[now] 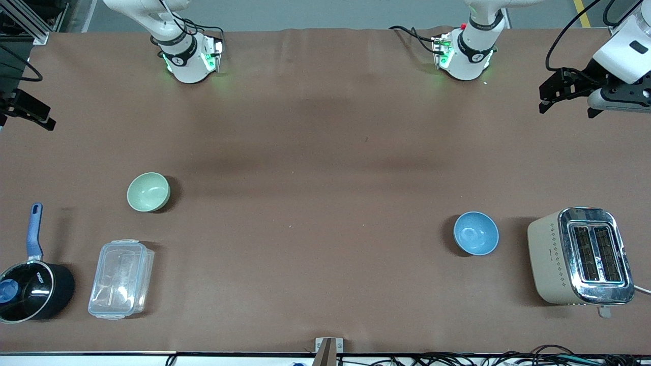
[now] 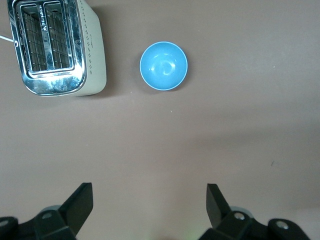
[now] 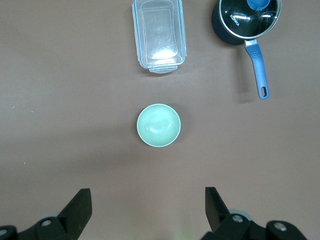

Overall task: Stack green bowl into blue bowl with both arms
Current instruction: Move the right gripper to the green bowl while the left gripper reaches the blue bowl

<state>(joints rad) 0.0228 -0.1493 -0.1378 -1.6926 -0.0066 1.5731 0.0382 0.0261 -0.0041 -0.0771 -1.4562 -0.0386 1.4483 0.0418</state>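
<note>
The pale green bowl (image 1: pixel 148 191) sits upright and empty on the brown table toward the right arm's end; it also shows in the right wrist view (image 3: pixel 158 125). The blue bowl (image 1: pixel 476 233) sits upright and empty toward the left arm's end, beside the toaster; it also shows in the left wrist view (image 2: pixel 163 66). My left gripper (image 1: pixel 568 108) hangs high over the table's edge at its own end, open and empty (image 2: pixel 150 200). My right gripper (image 1: pixel 28 114) hangs high over the edge at its end, open and empty (image 3: pixel 148 202).
A cream and chrome toaster (image 1: pixel 580 254) stands beside the blue bowl at the left arm's end. A clear plastic box (image 1: pixel 121 278) and a black saucepan with a blue handle (image 1: pixel 30 284) lie nearer the front camera than the green bowl.
</note>
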